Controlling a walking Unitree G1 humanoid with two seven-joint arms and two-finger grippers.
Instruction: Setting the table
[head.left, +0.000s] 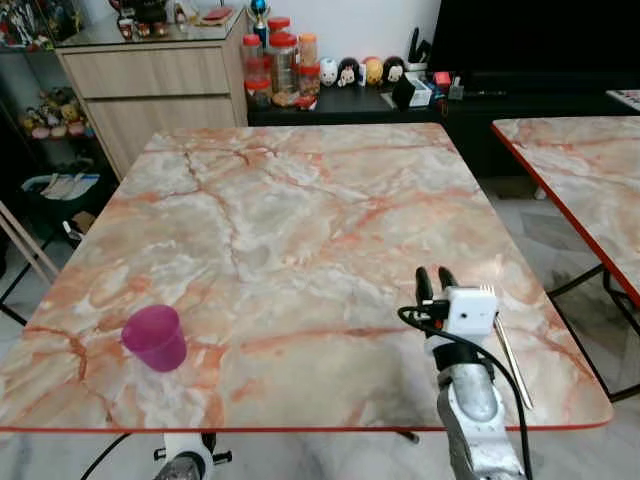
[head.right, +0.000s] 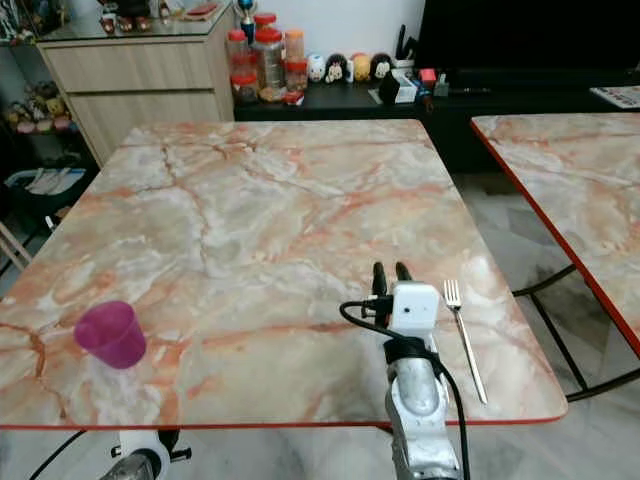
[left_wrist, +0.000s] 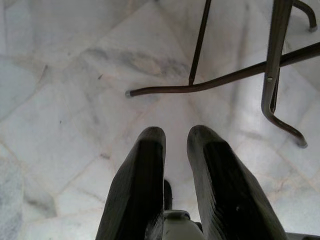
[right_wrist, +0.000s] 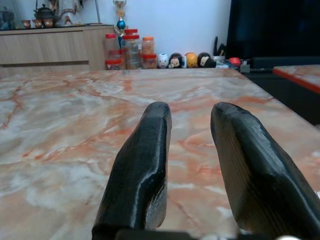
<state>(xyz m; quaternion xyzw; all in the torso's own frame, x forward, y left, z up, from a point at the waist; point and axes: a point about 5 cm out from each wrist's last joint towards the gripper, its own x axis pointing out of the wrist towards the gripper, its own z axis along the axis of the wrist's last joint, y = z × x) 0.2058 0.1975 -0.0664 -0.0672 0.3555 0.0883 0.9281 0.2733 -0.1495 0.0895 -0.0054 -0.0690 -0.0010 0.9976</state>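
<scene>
A purple plastic cup (head.left: 155, 337) stands upright near the front left corner of the marbled table (head.left: 300, 190). A silver fork (head.right: 465, 340) lies by the front right edge, tines pointing away from me. My right gripper (head.left: 435, 275) hovers low over the table just left of the fork. It is open, and its black fingers (right_wrist: 145, 150) have nothing between them. My left gripper (left_wrist: 175, 132) hangs below the table's front edge, pointing at the floor, open a little and holding nothing.
A second marbled table (head.left: 590, 170) stands close on the right across a narrow gap. Behind the table are a wooden cabinet (head.left: 150, 80), red-lidded jars (head.left: 280, 60) and small figurines (head.left: 360, 70) on a dark low shelf. Metal table legs (left_wrist: 270, 75) cross the tiled floor.
</scene>
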